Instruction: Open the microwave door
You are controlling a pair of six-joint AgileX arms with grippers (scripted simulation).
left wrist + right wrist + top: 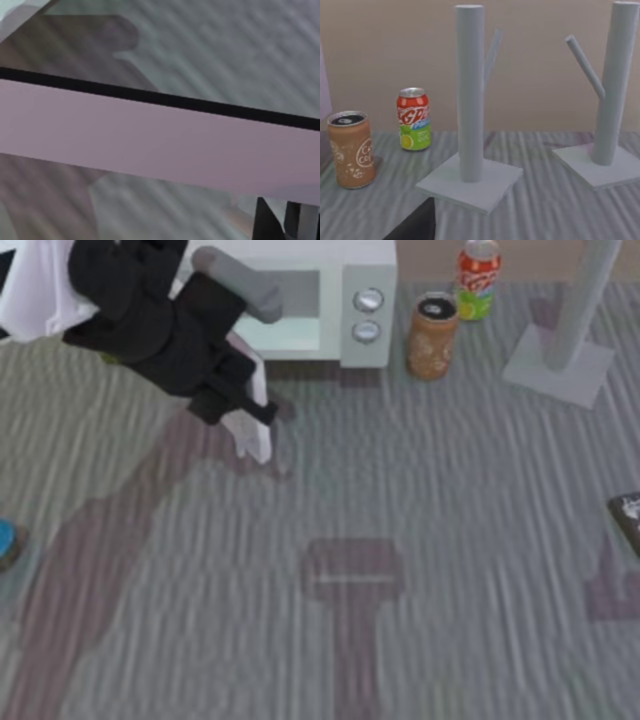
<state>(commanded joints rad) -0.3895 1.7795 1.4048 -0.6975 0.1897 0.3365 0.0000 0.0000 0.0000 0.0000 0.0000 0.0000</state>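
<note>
The microwave [300, 255] stands at the table's back, left of centre, with two silver knobs [367, 315] on its front. Its cavity [290, 310] shows. The microwave door [259, 440] has swung out toward the table's front and shows edge-on as a narrow white strip. My left gripper [245, 412] sits at that strip, its black fingers closed against the panel. In the left wrist view the door [160, 135] is a wide pale band with a black edge, and dark fingers [267, 222] show in one corner. Of my right gripper only a dark finger [415, 225] shows.
A brown can [432, 335] and a red-green can [478, 278] stand right of the microwave. A white post stand [560, 350] is at the back right, and the right wrist view shows two such stands [470, 100] [615, 85]. A black object [628, 518] lies at the right edge.
</note>
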